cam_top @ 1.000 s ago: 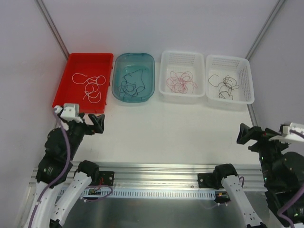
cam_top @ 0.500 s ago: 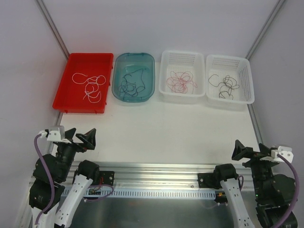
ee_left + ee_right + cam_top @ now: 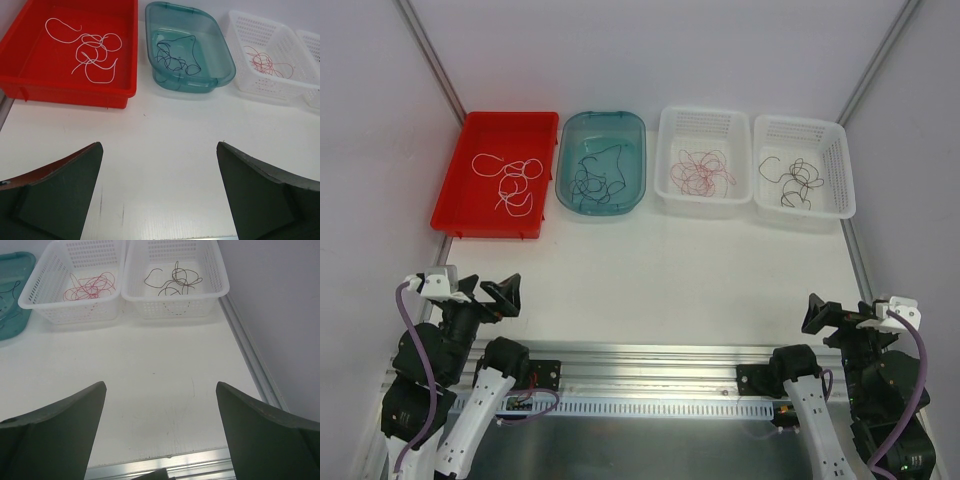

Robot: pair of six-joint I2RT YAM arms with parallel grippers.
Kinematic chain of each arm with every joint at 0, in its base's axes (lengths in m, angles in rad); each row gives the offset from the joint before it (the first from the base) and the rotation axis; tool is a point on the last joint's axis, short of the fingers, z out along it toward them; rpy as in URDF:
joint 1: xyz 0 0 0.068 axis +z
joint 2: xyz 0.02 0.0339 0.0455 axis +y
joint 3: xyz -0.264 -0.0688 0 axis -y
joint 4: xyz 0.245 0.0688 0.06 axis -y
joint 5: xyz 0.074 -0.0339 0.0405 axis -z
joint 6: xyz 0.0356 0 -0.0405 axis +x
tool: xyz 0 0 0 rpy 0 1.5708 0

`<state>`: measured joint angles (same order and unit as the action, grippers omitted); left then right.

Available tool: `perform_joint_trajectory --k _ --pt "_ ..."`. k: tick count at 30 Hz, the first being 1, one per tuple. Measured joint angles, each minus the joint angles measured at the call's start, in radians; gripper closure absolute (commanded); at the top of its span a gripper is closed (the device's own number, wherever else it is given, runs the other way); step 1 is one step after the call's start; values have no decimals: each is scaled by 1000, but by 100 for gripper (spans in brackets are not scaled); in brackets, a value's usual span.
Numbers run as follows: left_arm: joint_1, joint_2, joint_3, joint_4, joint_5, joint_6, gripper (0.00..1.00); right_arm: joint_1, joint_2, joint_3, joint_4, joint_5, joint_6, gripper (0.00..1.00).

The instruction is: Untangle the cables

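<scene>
White table (image 3: 700, 250), enclosed by pale walls, carries four containers in a row along its far side. From left to right: a red tray (image 3: 485, 135) holds the white cables (image 3: 508, 180); a teal tub (image 3: 620, 125) holds the black cables (image 3: 592, 182); a white basket (image 3: 705, 120) holds the red-pink cables (image 3: 700, 176); a second white basket (image 3: 832, 150) holds the dark brown cables (image 3: 792, 182). Each colour lies as loose curls inside its own container, apart from the others. Left claw (image 3: 158, 145) hangs over the near-left part of the table, jaws spread wide and gripping nothing, facing the red tray and teal tub. Right claw (image 3: 160, 385) hangs over the near-right part, jaws likewise wide and gripping nothing, facing the two baskets
</scene>
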<state>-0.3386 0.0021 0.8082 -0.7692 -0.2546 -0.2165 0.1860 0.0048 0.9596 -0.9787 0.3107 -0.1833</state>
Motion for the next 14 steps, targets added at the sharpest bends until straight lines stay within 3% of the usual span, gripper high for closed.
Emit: perform_joint_trajectory --k 14 --pt "0 0 0 0 -18 -6 1 0 0 0 0 -2 0 3"
